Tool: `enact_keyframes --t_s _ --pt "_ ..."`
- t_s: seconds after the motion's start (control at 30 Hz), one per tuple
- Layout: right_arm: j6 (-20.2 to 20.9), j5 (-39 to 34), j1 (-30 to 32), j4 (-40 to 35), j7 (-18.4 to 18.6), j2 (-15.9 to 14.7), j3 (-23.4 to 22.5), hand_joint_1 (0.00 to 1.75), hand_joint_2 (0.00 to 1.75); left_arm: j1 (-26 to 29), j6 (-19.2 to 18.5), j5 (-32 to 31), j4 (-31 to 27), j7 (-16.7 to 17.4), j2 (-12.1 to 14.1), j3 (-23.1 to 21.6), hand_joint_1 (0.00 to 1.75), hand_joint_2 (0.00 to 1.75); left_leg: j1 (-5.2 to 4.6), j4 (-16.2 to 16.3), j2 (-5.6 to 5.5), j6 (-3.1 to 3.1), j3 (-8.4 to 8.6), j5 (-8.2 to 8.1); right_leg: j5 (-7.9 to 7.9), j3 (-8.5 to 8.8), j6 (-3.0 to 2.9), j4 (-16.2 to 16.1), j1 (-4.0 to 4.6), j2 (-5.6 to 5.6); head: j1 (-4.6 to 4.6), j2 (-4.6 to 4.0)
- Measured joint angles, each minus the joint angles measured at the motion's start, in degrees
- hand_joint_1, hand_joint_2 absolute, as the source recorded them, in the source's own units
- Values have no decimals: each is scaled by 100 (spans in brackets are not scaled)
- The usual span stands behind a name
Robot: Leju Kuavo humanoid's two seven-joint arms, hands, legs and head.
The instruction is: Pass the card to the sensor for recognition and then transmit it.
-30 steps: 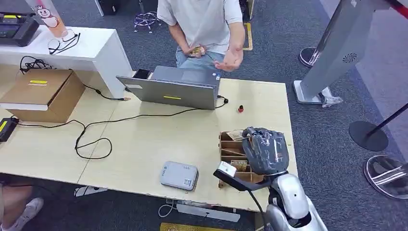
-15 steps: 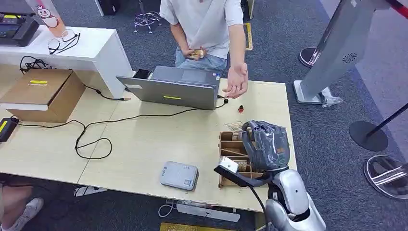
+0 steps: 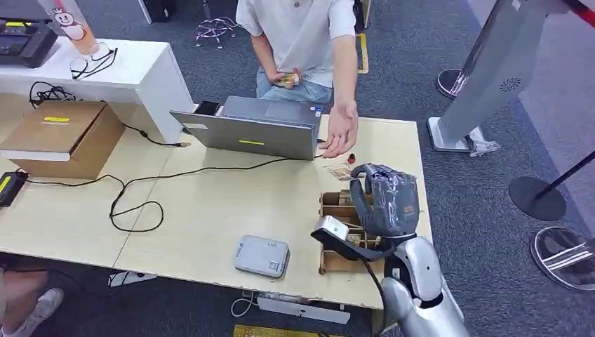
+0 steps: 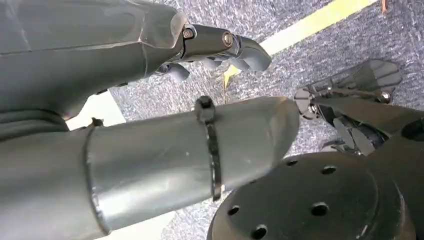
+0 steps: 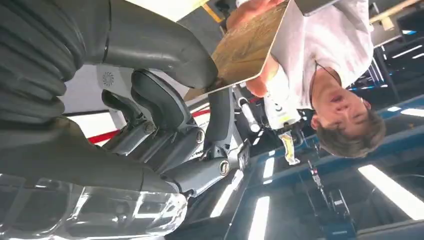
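My right hand (image 3: 387, 200) is raised over the wooden card box (image 3: 338, 261) near the table's right end. It pinches a tan wood-patterned card (image 3: 341, 171) that points toward the far edge. In the right wrist view the card (image 5: 245, 47) sits between the thumb and the darker fingers (image 5: 165, 107). A person's open hand (image 3: 342, 132) reaches down just beyond the card, apart from it. The grey sensor box (image 3: 261, 255) lies flat near the front edge, left of my hand. My left hand (image 4: 215, 45) hangs over the carpet, holding nothing.
A grey laptop (image 3: 256, 128) stands at the far edge with a person seated behind it. Black cables (image 3: 133, 200) loop across the table (image 3: 203, 210). A cardboard box (image 3: 63, 137) sits at the far left. Stanchion bases (image 3: 537, 199) stand on the carpet to the right.
My right hand has lifted from the card box and moved toward the far edge with the card. The person's hand has come down over the table toward it.
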Motion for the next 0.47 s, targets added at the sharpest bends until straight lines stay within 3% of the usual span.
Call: enact_keyframes --t_s 0.47 --pt "-196 -164 -349 424 -52 199 2 175 175 -97 212 -101 214 -37 109 2 0 0 0 0 0 0 0 1 2 0 0 0 0 0 0 0"
